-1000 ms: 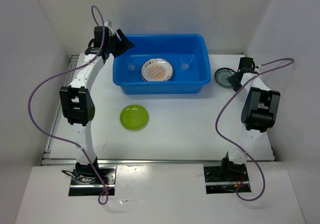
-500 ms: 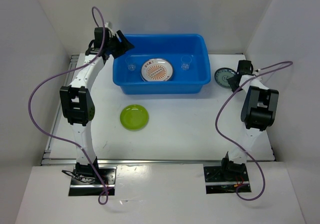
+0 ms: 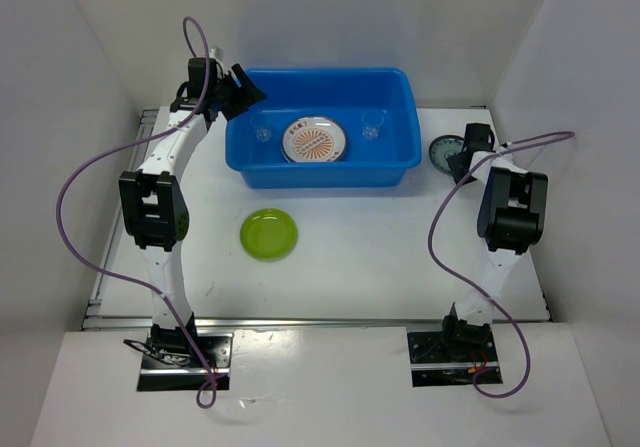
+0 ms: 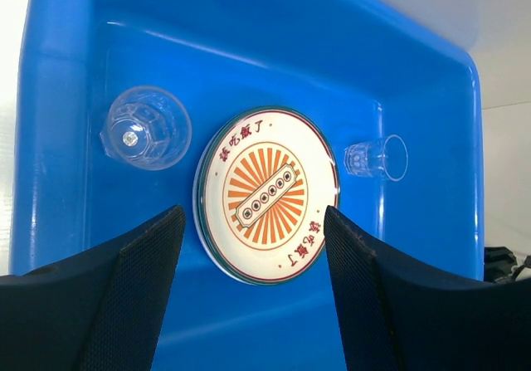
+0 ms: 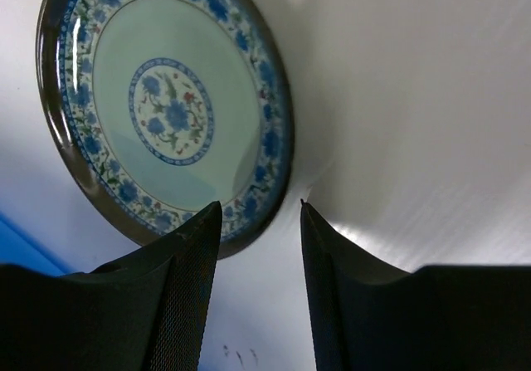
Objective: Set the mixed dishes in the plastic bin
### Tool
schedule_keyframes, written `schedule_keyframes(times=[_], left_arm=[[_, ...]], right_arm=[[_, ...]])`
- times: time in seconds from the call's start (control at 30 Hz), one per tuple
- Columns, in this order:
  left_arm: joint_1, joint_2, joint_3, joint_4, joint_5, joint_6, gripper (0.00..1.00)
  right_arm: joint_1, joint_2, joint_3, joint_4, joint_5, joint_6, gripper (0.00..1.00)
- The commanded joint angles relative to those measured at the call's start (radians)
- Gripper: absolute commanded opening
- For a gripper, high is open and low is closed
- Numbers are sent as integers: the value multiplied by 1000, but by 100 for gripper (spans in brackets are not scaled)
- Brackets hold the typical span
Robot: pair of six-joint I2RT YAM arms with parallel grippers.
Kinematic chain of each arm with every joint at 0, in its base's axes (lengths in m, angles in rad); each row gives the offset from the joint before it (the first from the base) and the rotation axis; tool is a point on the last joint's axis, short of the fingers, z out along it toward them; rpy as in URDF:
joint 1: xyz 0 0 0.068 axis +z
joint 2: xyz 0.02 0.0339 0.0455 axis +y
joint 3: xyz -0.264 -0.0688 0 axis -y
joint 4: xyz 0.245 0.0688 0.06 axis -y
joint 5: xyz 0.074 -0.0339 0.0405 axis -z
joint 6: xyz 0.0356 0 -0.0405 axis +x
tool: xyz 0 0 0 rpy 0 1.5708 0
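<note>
R claw point(image 5: 257, 209) agape at teal plate point(image 5: 166, 105) rim; L claw point(image 4: 253, 213) agape over bin point(image 4: 415, 72).

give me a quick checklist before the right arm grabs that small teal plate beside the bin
1. right gripper open and empty: ok
2. small teal plate rim lined up with the gap between the jaws: ok, the rim shows there in the wrist view
3. plate flat on the table, apart from the blue bin: ok
4. fingers low enough to catch the rim: cannot tell
5. room in the bin: ok, only the sunburst plate and two clear cups inside
6. left gripper out of the way: probably ok, open and empty over the bin's left end
</note>
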Motion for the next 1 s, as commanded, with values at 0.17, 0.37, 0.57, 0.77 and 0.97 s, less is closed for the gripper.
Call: schedule_keyframes(times=[0.17,0.37,0.57,0.77,0.97], left_arm=[[6,-17,1,34,4,31,75],[15,-8,11,34,5,31,75],[15,-8,11,34,5,21,75],[15,-17,1,43,26,12,75],[15,-26,1,52,44,3,75]], right_arm=[[28,58,66,17,37,53,41],[28,27,26,38,57,73,2],[64,-114,-72,118,111,82,0],[108,-316,-135,141,171,82,0],[145,-527,-108,141,333,26,0]])
